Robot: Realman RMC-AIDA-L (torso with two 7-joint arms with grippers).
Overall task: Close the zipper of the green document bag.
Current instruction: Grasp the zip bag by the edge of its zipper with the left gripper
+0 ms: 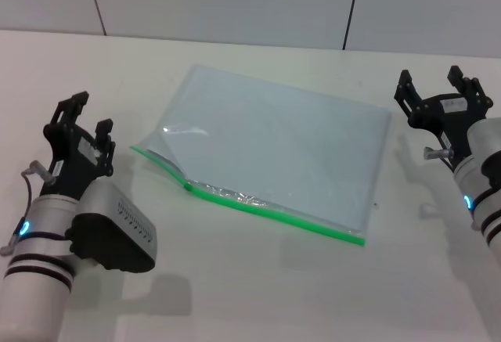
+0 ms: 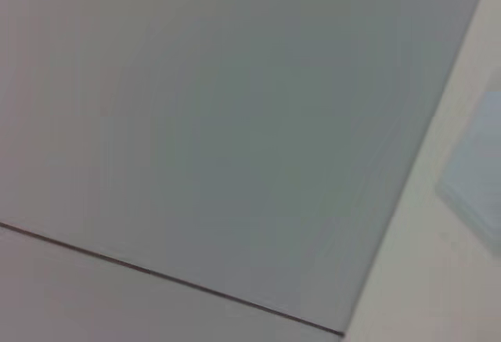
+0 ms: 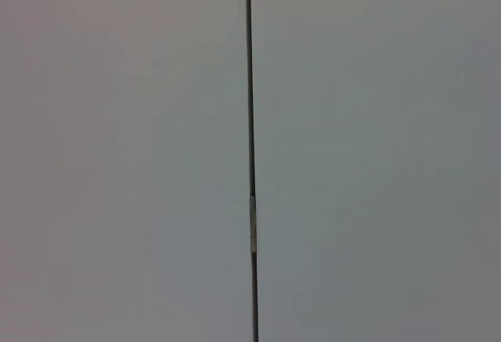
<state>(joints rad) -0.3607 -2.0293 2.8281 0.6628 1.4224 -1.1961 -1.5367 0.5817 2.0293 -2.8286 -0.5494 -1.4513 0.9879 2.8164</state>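
— What does your bag look like?
— The green document bag [image 1: 274,146] lies flat mid-desk [image 1: 235,295], translucent blue-grey, smooth plastic. Its zipper [image 1: 258,205] edges the near side; the left end gapes.
— And your jaws?
— Left gripper [image 1: 78,123] and right gripper [image 1: 438,84] stand beside it, both spread, holding nothing. Your wrist views show mostly wall.

White table [image 1: 258,295], grey panelled wall [image 1: 235,1] with dark seams behind.
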